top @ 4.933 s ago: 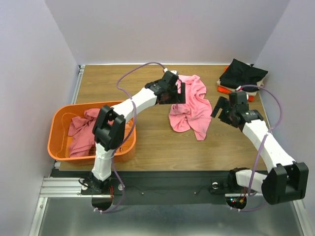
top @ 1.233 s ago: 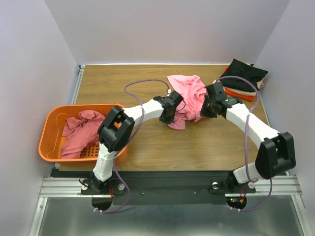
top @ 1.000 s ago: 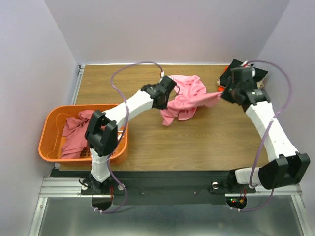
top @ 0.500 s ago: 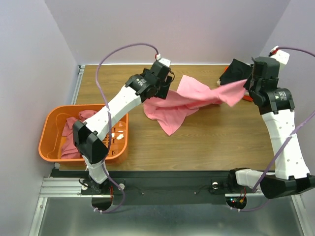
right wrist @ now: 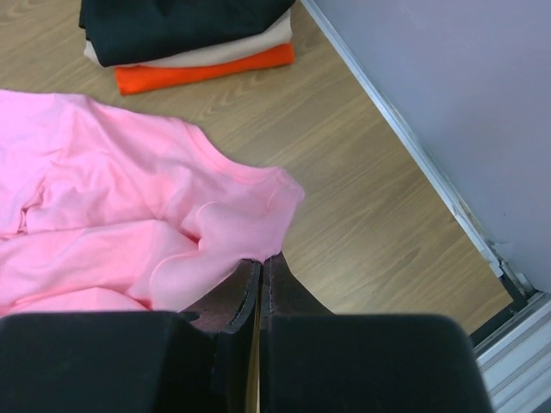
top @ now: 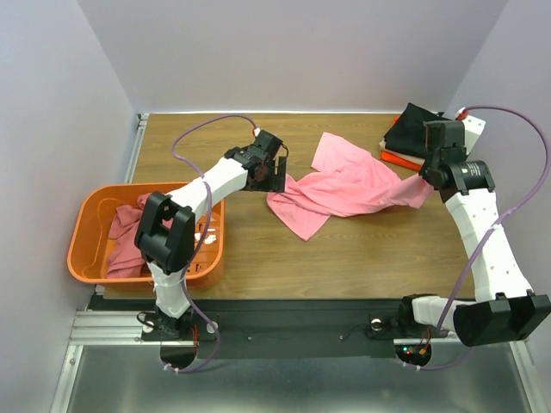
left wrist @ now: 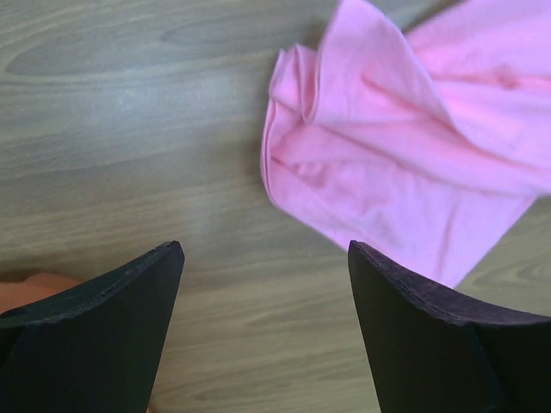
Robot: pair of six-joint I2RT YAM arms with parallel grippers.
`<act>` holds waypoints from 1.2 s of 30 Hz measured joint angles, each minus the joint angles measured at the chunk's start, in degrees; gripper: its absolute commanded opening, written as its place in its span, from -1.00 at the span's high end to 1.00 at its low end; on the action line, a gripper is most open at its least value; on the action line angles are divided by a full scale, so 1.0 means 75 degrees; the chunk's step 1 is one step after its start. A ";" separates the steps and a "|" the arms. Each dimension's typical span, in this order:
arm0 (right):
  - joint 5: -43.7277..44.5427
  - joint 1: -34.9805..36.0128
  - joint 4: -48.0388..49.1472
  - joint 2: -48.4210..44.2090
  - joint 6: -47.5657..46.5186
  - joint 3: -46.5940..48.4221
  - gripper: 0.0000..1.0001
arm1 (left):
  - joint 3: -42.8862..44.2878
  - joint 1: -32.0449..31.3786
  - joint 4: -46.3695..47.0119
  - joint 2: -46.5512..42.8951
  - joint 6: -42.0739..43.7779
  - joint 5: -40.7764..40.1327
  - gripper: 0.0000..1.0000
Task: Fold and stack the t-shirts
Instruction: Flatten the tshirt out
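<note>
A: Top view. Light pink t-shirt point(top: 349, 188) lies mid-counter point(top: 198, 142), drawn out long, axis roughly 8 to 2 o'clock. Creased, not flat.
B: Right hand point(right wrist: 262, 267)?
A: Pinched on the shirt's 2 o'clock end. Its wrist view shows pink cloth caught between the closed fingers. Folded stack point(top: 424, 136), black over beige over red-orange, sits just past it at 12 o'clock.
B: Left hand point(left wrist: 265, 254)?
A: Fingers spread wide, nothing between them. Hovers just beside the shirt's 8 o'clock end, apart from it. Nearest cloth lies at 3 to 4 o'clock from that hand.
B: So the left is nearer to that end.
A: Yes. My guess is that it needs to reach that way and take the loose end. Then both hands can stretch the shirt along its axis and lay it flat. Folding not yet begun.
B: Basket?
A: Orange basket point(top: 138, 189) at 8 o'clock on the counter, darker rose shirt point(top: 129, 237) heaped inside.
</note>
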 measured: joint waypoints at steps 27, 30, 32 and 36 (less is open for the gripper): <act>-0.1463 -0.0003 0.0376 0.0064 0.0493 -0.0944 0.99 | 0.2369 0.0213 0.1209 0.2946 0.0140 0.0385 -0.47; -0.1495 -0.0003 0.0379 0.0105 0.0493 -0.0944 0.99 | 0.2369 0.0230 0.1209 0.3072 0.0140 0.0443 -0.32; -0.1515 -0.0003 0.0379 0.0108 0.0493 -0.0944 0.99 | 0.2369 0.0259 0.1207 0.3110 0.0143 0.0460 -0.05; -0.1542 -0.0003 0.0379 0.0111 0.0495 -0.0944 0.99 | 0.2369 0.0262 0.1239 0.3118 0.0154 0.0530 0.33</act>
